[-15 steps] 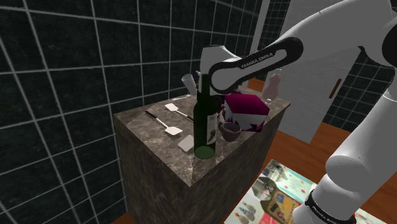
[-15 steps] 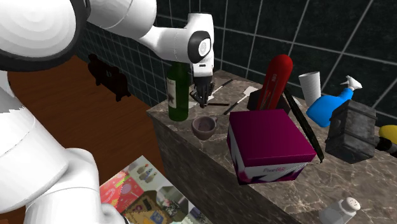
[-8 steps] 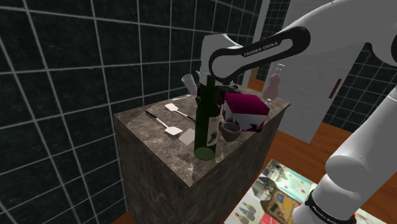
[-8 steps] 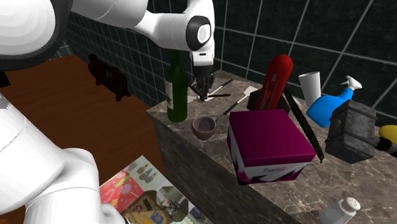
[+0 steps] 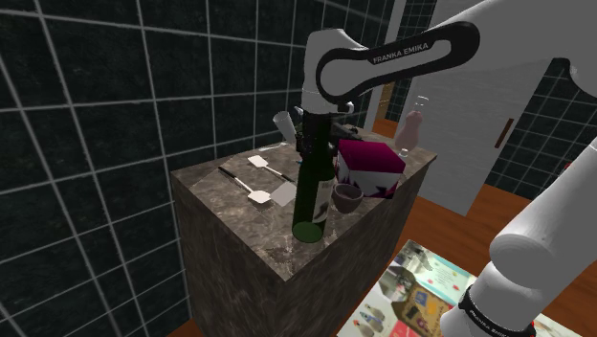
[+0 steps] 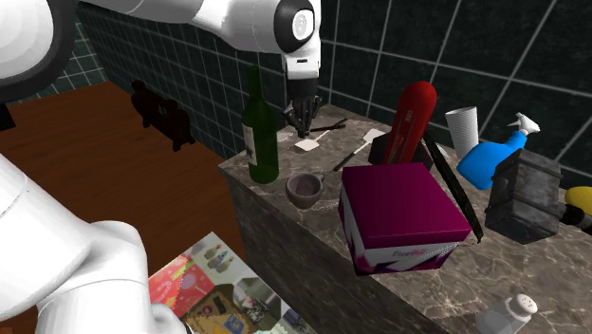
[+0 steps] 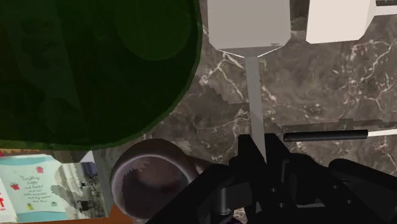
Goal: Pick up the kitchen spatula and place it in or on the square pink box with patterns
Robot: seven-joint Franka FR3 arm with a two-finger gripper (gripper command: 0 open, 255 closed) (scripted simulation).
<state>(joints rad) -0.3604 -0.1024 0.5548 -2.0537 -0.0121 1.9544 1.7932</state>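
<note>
My black gripper (image 6: pixel 301 126) (image 7: pixel 259 153) is shut on the thin grey handle of a white-bladed kitchen spatula (image 7: pixel 249 28) (image 6: pixel 306 145) (image 5: pixel 283 194). The spatula slants down from the fingers, its blade low over the marble counter (image 6: pixel 417 285). In the shoulder view the gripper (image 5: pixel 309 142) is partly hidden behind a tall green bottle (image 5: pixel 311 187) (image 6: pixel 261 133) (image 7: pixel 95 63). The dark pink square box (image 6: pixel 403 213) (image 5: pixel 368 165) stands closed on the counter, beyond a small brown cup (image 6: pixel 305 189) (image 7: pixel 153 181) from the gripper.
Two more white spatulas (image 5: pixel 258 196) (image 5: pixel 256 162) lie on the counter beside the held one. Behind the box stand a red upright object (image 6: pixel 415 119), a white cup (image 6: pixel 462 126), a blue spray bottle (image 6: pixel 493 157) and a dark block (image 6: pixel 522 194). A shaker (image 6: pixel 508 313) stands near the counter's corner.
The arm has risen straight up, carrying the spatula. Its blade has been lifted higher above the counter.
</note>
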